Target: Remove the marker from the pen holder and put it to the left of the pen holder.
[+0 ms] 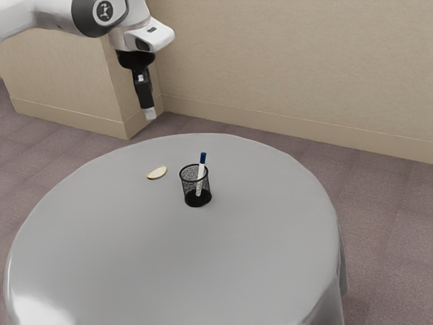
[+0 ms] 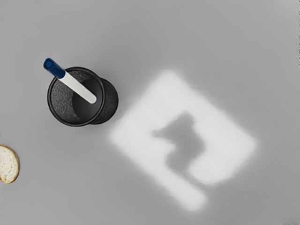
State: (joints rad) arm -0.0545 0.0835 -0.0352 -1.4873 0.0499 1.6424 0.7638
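Black hand points down, high above the table — released or clenched, I cannot tell.

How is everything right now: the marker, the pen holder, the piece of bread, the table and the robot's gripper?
Marker: in the pen holder, leaning, blue end up.
Pen holder: standing upright, top open.
Bread: lying on the table, apart from the pen holder.
Table: covered with a smooth grey cloth.
Gripper: up in the air, not touching the marker.
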